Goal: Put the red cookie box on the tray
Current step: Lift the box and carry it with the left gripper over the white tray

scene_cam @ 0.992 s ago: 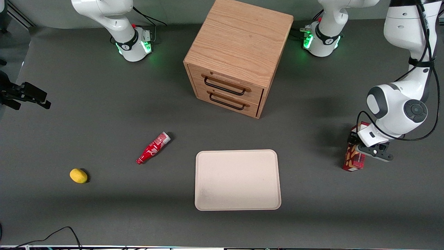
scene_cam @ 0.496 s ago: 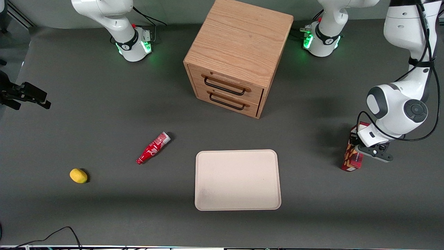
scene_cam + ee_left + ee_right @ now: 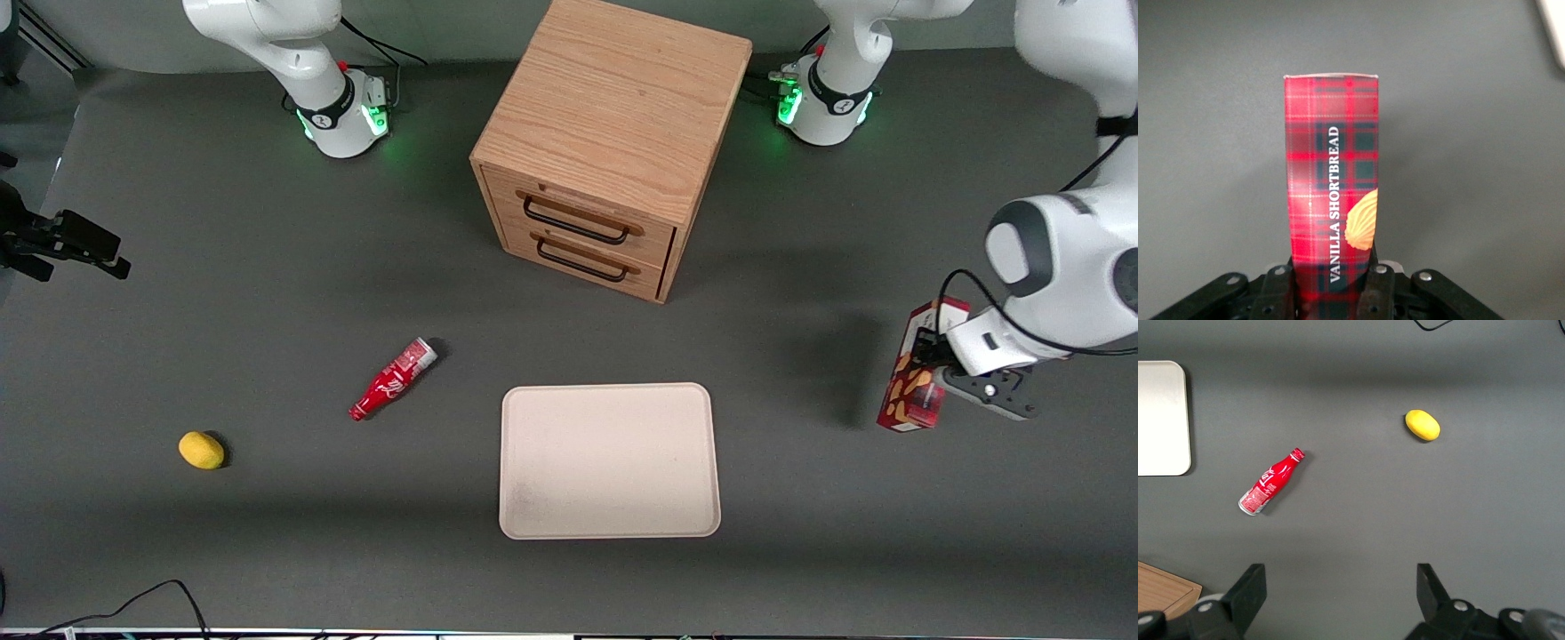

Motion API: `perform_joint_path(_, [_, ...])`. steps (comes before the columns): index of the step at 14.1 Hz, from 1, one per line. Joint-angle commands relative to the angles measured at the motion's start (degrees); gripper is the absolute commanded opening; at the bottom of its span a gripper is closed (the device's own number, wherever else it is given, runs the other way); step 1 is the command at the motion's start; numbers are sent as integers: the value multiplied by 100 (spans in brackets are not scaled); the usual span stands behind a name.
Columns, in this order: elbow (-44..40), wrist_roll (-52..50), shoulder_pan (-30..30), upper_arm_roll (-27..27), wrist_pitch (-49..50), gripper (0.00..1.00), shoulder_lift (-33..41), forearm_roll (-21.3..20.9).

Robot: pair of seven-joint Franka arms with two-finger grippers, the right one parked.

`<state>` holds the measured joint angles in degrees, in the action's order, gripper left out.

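Front view: my gripper (image 3: 935,378) sits toward the working arm's end of the surface (image 3: 267,293), jaws clamped on the red cookie box (image 3: 917,372). The box hangs upright w/ a slight tilt, and its shadow lies apart from its bottom end, so I judge it's off the surface. The tray (image 3: 609,460) is well apart from it, toward the middle, nothing on it, nearer to the camera than the box. Also out there: a wooden drawer cabinet (image 3: 605,142), a red bottle (image 3: 391,380) lying on its side, a lemon (image 3: 202,450).

Left wrist view: the red cookie box (image 3: 1333,193) runs out from between my fingers (image 3: 1379,287), plaid face reading "VANILLA SHORTBREAD" w/ a cookie pic. Jaws are closed on the near end, pressing the two long sides.

Handling, my guess: thin carton, light, stiff along its length but the walls crush if squeezed hard, and printed card is a bit slick. Holding at one end leaves a long overhang, so it may swing or pivot; moderate squeeze, no jerks.

Right wrist view: a corner of the tray (image 3: 1162,417), the red bottle (image 3: 1270,482) and the lemon (image 3: 1423,425); no box here.
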<state>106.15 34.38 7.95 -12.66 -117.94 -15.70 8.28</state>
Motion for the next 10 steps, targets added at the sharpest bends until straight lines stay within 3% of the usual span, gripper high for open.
perform_joint_path(1, [-1137,-377,84,-114,1418,0,5,-387])
perform_joint_path(6, [-3045,-607,198,-61,3530,0,-47,-643])
perform_joint_path(10, [-3373,-843,233,-17,3726,0,-205,-529])
